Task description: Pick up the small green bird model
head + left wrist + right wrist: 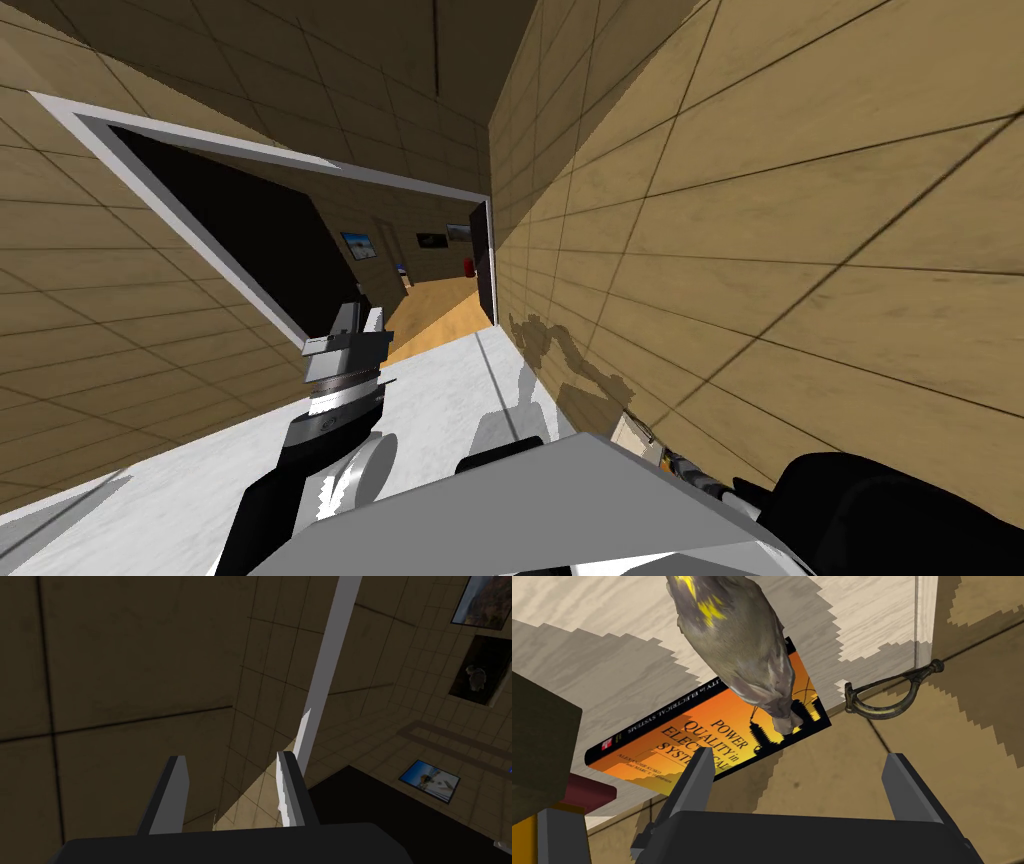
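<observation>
The bird model (737, 641), grey-olive with yellow flecks, rests on an orange book (712, 731) lying on a pale wood-grain surface (602, 621). My right gripper (802, 776) is open just short of the bird's tail end, with one finger (697, 776) over the book's edge and the other (907, 786) over tan tiles. Nothing is between them. My left gripper (358, 325) is raised beside a doorway, and in its wrist view the left gripper (230, 796) stands open and empty.
A curved bronze handle (892, 696) lies beside the book near the wooden surface's edge. A dark block (537, 746), a dark red piece (587, 791) and a yellow piece (562, 836) crowd one side. A tiled wall (780, 220) stands close on my right, with a grey-framed doorway (230, 230) ahead on the left opening onto a room with a wooden floor.
</observation>
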Robot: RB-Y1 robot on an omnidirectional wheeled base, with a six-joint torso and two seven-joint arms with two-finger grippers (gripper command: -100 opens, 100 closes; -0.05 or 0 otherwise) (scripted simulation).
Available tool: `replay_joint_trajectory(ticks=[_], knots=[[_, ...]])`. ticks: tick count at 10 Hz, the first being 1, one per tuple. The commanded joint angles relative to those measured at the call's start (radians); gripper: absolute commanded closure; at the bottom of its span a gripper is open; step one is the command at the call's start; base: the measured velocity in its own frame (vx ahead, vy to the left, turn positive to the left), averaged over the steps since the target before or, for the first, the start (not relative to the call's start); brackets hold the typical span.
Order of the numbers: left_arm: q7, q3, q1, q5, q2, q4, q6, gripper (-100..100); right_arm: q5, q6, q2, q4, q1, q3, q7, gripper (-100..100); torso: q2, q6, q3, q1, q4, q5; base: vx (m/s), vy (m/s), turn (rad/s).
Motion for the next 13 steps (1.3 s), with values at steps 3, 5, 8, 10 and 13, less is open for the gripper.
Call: replay_joint_trajectory(ticks=[3, 5, 8, 10, 13], knots=[[0.000, 0.000, 0.000, 0.000, 0.000, 0.000, 0.000, 0, -0.003, 0.069, -0.004, 0.044, 0.025, -0.011, 0.013, -100, -0.001, 0.000, -0.001, -0.002, 0.000, 0.000, 0.034, -0.032, 0.257], [0.000, 0.000, 0.000, 0.000, 0.000, 0.000, 0.000, 0, -0.009, 0.135, 0.003, 0.100, 0.065, -0.017, 0.033, -100, -0.002, 0.000, -0.001, -0.002, 0.000, 0.000, 0.056, -0.047, 0.356], [0.000, 0.000, 0.000, 0.000, 0.000, 0.000, 0.000, 0, -0.017, 0.209, 0.024, 0.169, 0.110, -0.015, 0.053, -100, -0.004, 0.001, -0.002, -0.005, -0.001, -0.001, 0.071, -0.085, 0.383], [0.000, 0.000, 0.000, 0.000, 0.000, 0.000, 0.000, 0, -0.020, 0.227, 0.034, 0.188, 0.119, -0.013, 0.057, -100, -0.004, 0.001, -0.002, -0.003, -0.001, -0.001, 0.046, -0.065, 0.129], [0.000, 0.000, 0.000, 0.000, 0.000, 0.000, 0.000, 0, -0.029, 0.258, 0.072, 0.227, 0.126, 0.001, 0.061, -100, -0.001, 0.001, 0.000, 0.000, 0.000, 0.000, 0.006, -0.034, 0.111]])
